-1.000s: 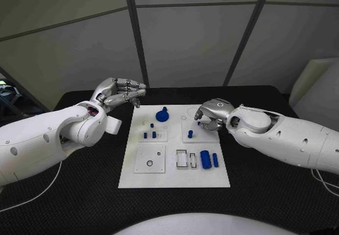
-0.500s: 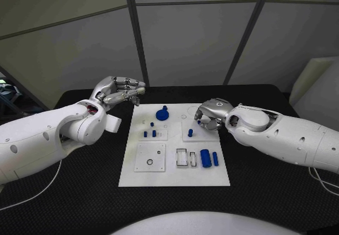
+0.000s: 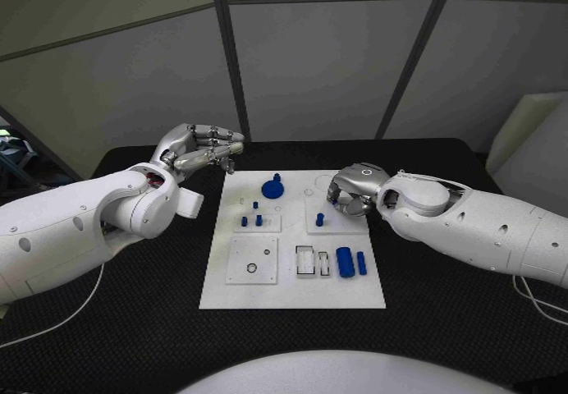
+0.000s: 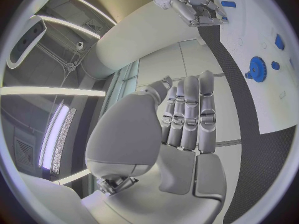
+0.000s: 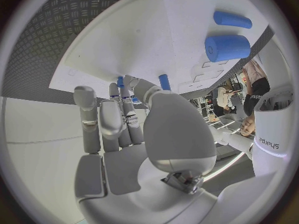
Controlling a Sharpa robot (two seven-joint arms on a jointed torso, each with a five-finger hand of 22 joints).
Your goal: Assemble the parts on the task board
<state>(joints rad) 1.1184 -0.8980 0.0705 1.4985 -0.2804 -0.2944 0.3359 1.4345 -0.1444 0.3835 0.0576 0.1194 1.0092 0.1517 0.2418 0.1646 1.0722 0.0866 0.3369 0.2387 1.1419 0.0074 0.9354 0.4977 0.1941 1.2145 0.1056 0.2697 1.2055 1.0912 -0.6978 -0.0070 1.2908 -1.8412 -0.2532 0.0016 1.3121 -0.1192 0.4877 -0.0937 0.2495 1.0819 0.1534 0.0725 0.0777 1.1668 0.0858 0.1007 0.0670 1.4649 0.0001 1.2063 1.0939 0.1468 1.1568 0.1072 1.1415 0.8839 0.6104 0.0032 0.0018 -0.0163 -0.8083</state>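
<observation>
The white task board (image 3: 290,283) lies in the middle of the table. On it are a blue gear-like part (image 3: 272,191), small blue pegs (image 3: 251,221), a single peg (image 3: 319,219), a thick blue cylinder (image 3: 345,263) and a thin one (image 3: 361,263). My right hand (image 3: 350,195) hovers over the board's far right part, just beyond the single peg, fingers curled in with a small blue peg between the thumb and fingertips. The right wrist view has the peg (image 5: 164,81) close to the fingertips (image 5: 124,87) and the thick cylinder (image 5: 227,47) further off. My left hand (image 3: 201,152) is raised off the board's far left corner, fingers curled, holding nothing.
The black table (image 3: 130,287) surrounds the board on all sides. Grey wall panels (image 3: 319,74) rise behind the table's far edge. In the left wrist view the board (image 4: 261,92) with the gear (image 4: 256,67) lies beyond my left hand (image 4: 187,119).
My right hand has drawn its fingers in a little and stayed in about the same place over the board. The left hand has barely moved.
</observation>
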